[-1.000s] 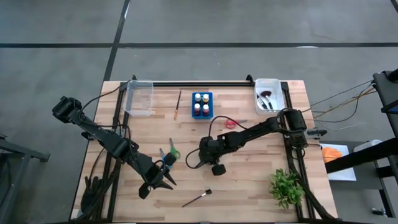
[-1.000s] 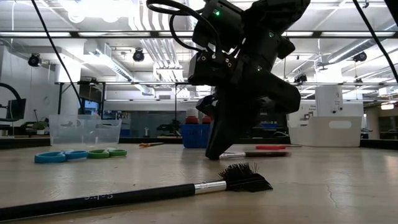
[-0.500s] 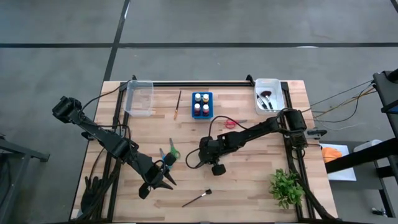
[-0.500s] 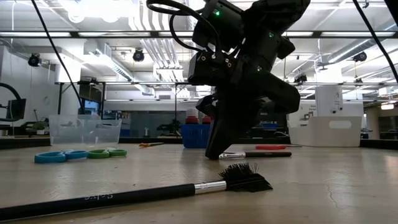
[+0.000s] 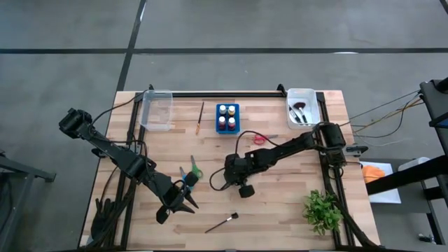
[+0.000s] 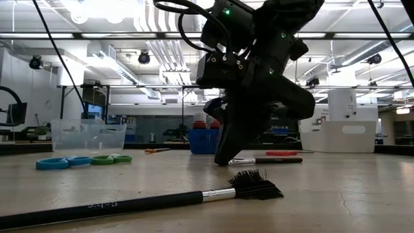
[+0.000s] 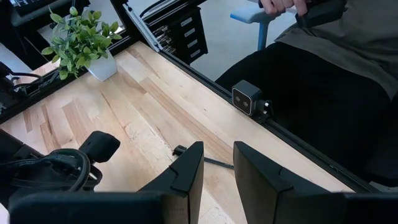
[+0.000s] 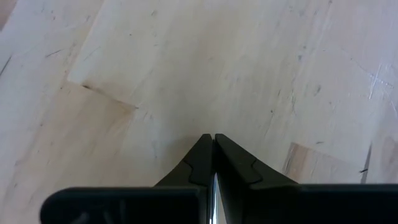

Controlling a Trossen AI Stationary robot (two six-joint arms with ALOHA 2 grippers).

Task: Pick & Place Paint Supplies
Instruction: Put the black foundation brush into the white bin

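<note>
My right gripper (image 5: 227, 175) stands mid-table, its fingers slanting down, shut on a thin dark-handled brush (image 6: 268, 160). My left gripper (image 7: 217, 165) hovers open above the near left of the table. A black brush (image 5: 222, 223) lies flat on the boards just beyond its fingers. Green and blue scissors (image 5: 190, 170) lie flat between the two arms. Red scissors (image 5: 257, 138) and a wooden-handled brush (image 5: 201, 117) lie farther back. My right gripper pinches the thin brush between its two fingers at the silver ferrule end (image 6: 237, 162). A silver sliver (image 8: 214, 186) shows between the shut fingers. The fingers slant down from the table's right. The handle runs back level under the gripper, close to the boards; whether it rests on them I cannot tell.
A blue holder (image 5: 227, 117) with small bottles stands at the back centre. A clear bin (image 5: 157, 109) sits at the back left, a white bin (image 5: 302, 106) holding brushes at the back right. A green plant (image 5: 322, 210) stands near right. A person sits beyond the near edge.
</note>
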